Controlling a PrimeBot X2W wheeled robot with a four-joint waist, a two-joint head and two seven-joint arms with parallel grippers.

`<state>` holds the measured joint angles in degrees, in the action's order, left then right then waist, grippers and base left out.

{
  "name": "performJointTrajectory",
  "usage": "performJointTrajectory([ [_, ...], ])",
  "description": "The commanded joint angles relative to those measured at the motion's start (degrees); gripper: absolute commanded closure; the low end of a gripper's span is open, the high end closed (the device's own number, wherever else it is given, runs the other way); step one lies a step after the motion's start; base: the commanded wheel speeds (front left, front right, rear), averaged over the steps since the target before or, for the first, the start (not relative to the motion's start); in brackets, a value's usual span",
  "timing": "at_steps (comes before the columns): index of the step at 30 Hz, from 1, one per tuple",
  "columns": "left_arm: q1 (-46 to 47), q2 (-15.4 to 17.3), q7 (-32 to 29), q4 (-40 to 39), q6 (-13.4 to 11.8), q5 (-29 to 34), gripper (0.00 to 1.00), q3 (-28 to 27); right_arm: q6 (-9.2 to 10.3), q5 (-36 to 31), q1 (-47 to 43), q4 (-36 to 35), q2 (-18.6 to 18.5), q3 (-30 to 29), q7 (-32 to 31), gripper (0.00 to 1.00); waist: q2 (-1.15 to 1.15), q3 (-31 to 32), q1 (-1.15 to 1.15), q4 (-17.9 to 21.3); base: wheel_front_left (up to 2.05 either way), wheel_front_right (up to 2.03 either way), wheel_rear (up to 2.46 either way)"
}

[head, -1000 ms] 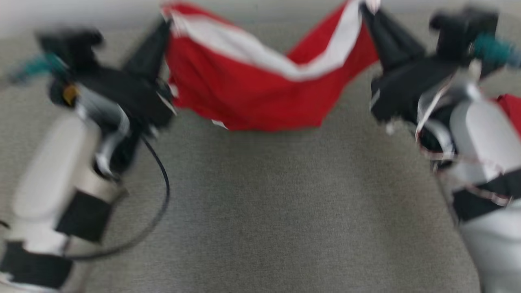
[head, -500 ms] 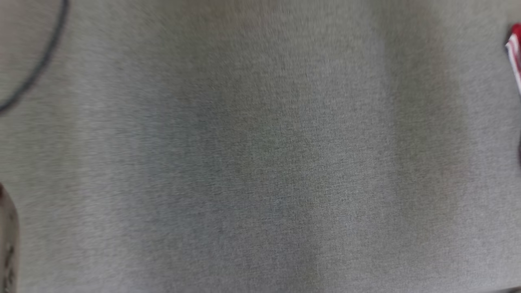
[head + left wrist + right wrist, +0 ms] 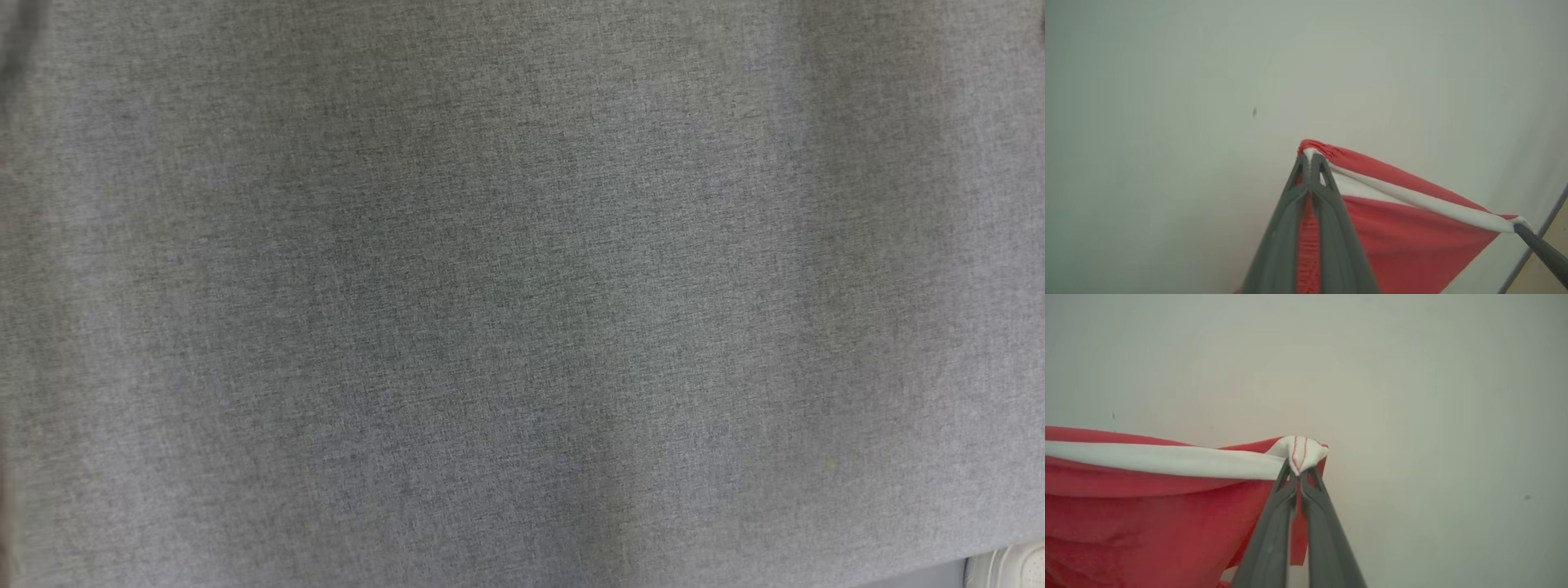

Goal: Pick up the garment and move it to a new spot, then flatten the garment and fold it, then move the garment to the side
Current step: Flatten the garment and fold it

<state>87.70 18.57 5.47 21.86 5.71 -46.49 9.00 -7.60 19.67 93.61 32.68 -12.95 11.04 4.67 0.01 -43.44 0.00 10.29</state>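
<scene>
The left pincer [image 3: 1310, 161] is clamping its two dark fingers together on a bunched red corner of the garment [image 3: 1396, 232]. Gathered cloth is showing in the narrow slit between the fingers, and a small tuft is poking out past the tips. From that grip the garment is running off to the right of the left wrist view. Its white band is stretching along the upper edge, and the red panel is hanging below it. At the far end the band is meeting one dark finger of the right pincer [image 3: 1523, 230], low at the picture's right side.

In the right wrist view, the right pincer [image 3: 1299, 470] is likewise closing tightly on the garment [image 3: 1147, 514]. It is gripping a white corner marked with red stitching, which is sitting just above the fingertips. The cloth is spreading away to the left of that view, with the white band on top and red folds sagging underneath. A plain pale background is lying behind both grips.

The head view is looking down on a grey woven surface [image 3: 522, 294].
</scene>
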Motion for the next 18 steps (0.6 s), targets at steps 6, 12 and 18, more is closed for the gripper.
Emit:
performJointTrajectory([
  [6,-8.8,0.7,1.4,1.1,1.4,-1.5,1.0,3.0,0.2,3.6,-7.9,0.1,-1.4,6.1,-3.2,1.0,-0.01,2.0,0.0,-0.8,0.0,0.0,0.0],
  [12,-18.9,1.7,1.0,-2.6,1.9,-5.8,1.0,6.0,0.2,8.3,-16.8,-7.7,-6.7,9.1,-9.4,1.0,-0.01,7.5,0.0,-2.4,0.0,0.0,0.0],
  [18,-32.1,4.1,0.1,-7.7,1.8,-10.4,1.0,9.1,0.2,12.7,-31.4,-19.1,-10.6,7.8,-20.0,1.0,-0.01,14.7,0.0,-3.8,0.0,0.0,0.0],
])
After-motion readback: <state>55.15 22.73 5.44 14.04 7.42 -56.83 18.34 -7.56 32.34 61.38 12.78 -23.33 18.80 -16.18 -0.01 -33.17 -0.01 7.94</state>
